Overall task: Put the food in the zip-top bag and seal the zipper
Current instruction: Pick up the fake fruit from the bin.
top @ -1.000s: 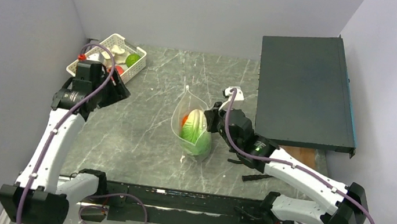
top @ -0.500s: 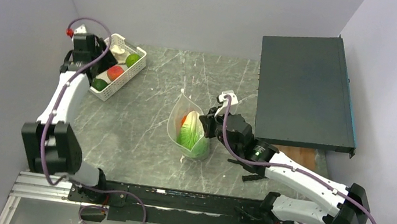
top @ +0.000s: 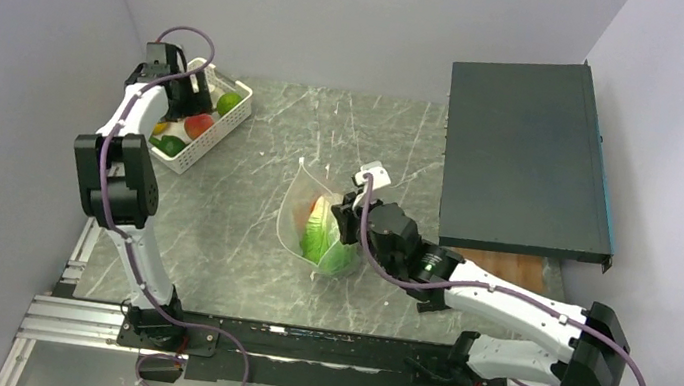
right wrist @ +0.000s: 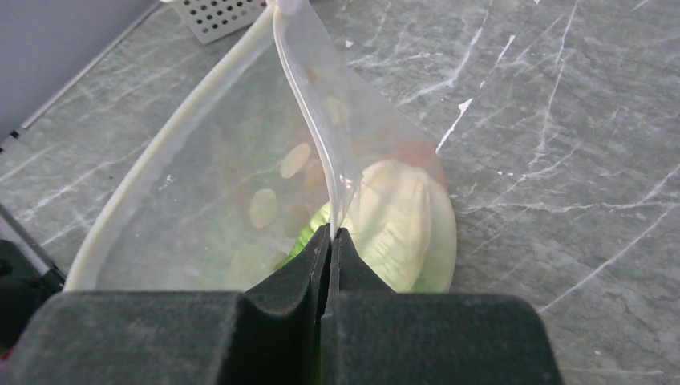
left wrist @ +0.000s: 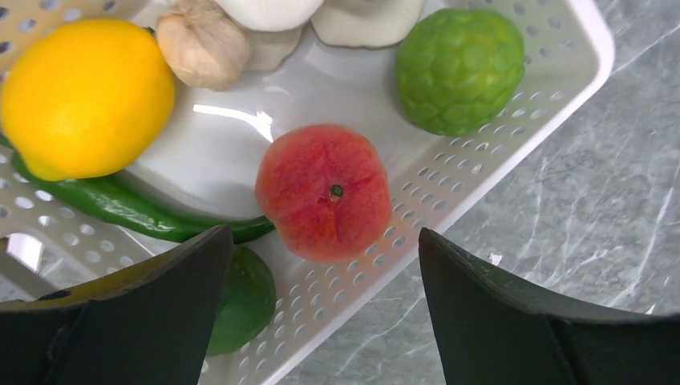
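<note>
The clear zip-top bag lies mid-table with its mouth open, holding leafy green lettuce and a red-orange piece. My right gripper is shut on the bag's rim, the zipper strip rising from its jaws. My left gripper is open over the white slotted basket, above a red-orange round fruit. Also in the basket are a yellow citrus, a bumpy round green fruit, a dark green long vegetable, pale mushrooms and a green fruit.
The basket stands at the far left of the table by the left wall. A large dark flat box fills the back right. A brown patch shows under the box's near edge.
My left arm swung from beside the basket down and over it, its open gripper now pointing down into it. My right gripper shifted the bag slightly left and nearer.
</note>
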Motion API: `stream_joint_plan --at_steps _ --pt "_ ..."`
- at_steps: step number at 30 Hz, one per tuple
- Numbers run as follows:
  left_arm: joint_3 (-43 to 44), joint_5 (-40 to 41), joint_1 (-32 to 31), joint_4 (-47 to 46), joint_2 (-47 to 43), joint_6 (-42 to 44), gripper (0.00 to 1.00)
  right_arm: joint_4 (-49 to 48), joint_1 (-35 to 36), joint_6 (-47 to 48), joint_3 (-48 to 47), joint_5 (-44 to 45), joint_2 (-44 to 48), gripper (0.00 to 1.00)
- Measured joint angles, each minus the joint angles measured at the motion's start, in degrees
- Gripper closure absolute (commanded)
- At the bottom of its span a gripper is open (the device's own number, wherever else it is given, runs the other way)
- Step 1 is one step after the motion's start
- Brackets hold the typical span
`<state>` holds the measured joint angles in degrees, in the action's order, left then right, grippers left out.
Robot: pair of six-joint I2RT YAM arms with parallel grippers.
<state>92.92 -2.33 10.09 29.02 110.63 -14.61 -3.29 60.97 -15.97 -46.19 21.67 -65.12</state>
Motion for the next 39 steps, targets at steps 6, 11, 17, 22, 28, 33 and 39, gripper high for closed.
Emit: stream_joint_plan --at_steps 6,11,17,22,28,33,39 --pt "4.9 -0.26 0.02 2.99 5.64 0.63 0.1 -0.26 0.31 0.87 0.0 0.63 -3.21 1.0" --pt "7.98 -0.39 0.2 3.21 9.66 0.63 0.12 -0.28 0.46 1.46 0.0 0.81 -3.82 1.0" --pt "8.9 -0.85 0.26 4.55 12.83 0.57 0.26 -0.33 0.46 1.49 0.0 0.81 -3.85 1.0" --pt "9.42 -1.03 0.28 4.72 12.96 0.52 0.55 -0.35 0.46 1.51 0.0 0.83 -3.85 1.0" --pt "5.9 -0.44 0.28 4.59 8.76 0.46 0.69 -0.7 0.46 1.51 0.0 0.9 -3.82 1.0" --pt "-1.92 0.96 -0.44 4.52 -4.39 0.87 0.72 -0.96 0.46 1.68 0.0 1.4 -3.82 1.0" --pt "-3.96 3.85 -11.43 4.85 -21.2 3.23 0.73 -0.96 0.46 1.95 0.0 2.01 -3.65 1.0"
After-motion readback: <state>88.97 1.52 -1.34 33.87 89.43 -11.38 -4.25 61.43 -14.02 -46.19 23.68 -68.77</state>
